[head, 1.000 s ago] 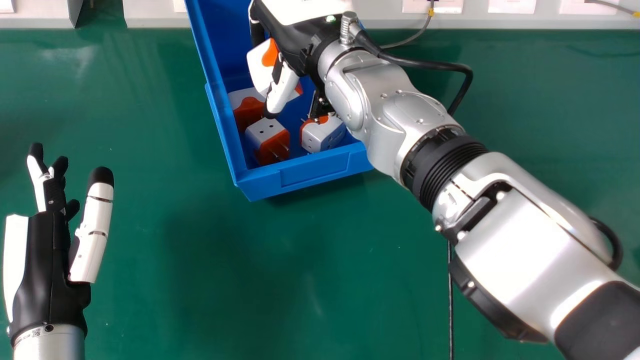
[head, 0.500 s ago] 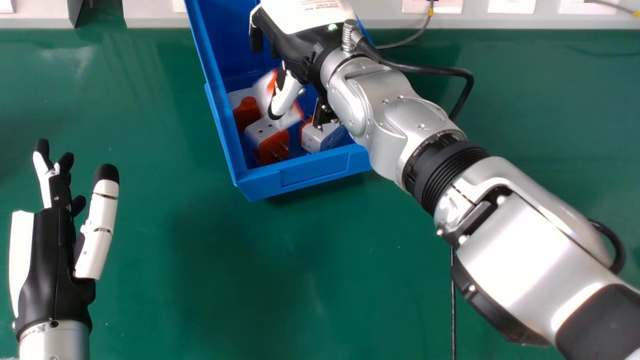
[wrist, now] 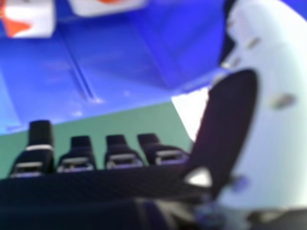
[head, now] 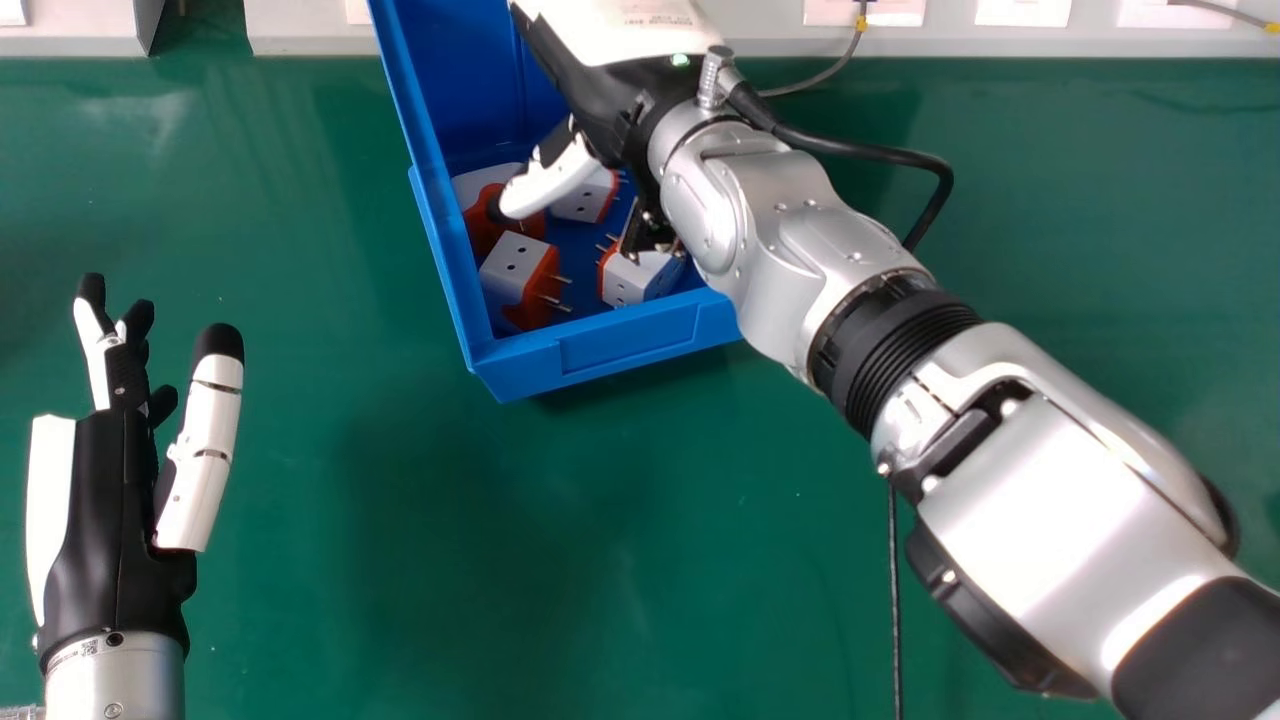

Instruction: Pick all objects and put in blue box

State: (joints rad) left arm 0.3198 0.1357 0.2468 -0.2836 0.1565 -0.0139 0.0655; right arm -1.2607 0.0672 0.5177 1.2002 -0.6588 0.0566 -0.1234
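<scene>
In the head view, the blue box (head: 625, 345) holds several white and orange plug adapters, among them one near its front left corner (head: 520, 268), one at the front right (head: 635, 277), one farther back (head: 583, 203) and one by the left wall (head: 485, 187). My right hand (head: 590, 105) is over the box, open and holding nothing, its thumb above the left adapter. In the right hand view my right hand (wrist: 235, 120) has straight fingers, with two adapters partly in sight inside the box. My left hand (head: 115, 500) is open above the table at the left.
The green table (head: 450, 560) extends around the box. Along its back edge runs a pale panel (head: 1000, 45) with sockets and a thin cable. A black cable loops from my right wrist, and another dark cord (head: 895, 600) lies beneath the right forearm.
The adapter that was at my right hand has dropped into the box and lies among the others. The right hand's thumb has swung outward. My left hand has shifted slightly right and forward.
</scene>
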